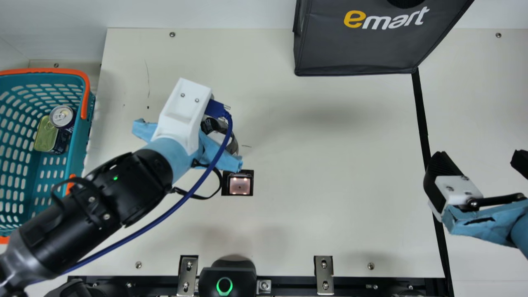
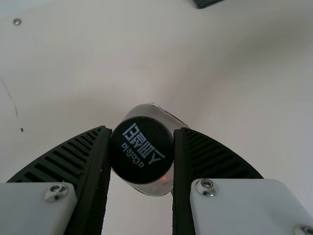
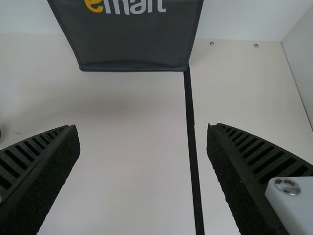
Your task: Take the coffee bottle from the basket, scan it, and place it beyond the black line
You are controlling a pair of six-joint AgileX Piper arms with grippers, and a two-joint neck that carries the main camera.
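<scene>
In the left hand: coffee bottle, one, gripped near its top.
Scanner: just beside that hand; scanning not yet begun.
Next move: present barcode to scanner, then carry across.
Black line: well apart from left hand.
Right hand: farthest, open, unladen.

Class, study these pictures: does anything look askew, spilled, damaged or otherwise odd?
Two small oddities. The right arm's light-blue wrapping has a ragged dark gap, as if torn. The table bears thin dark marks, perhaps scratches, left of the main view's centre. I see no spill.
</scene>
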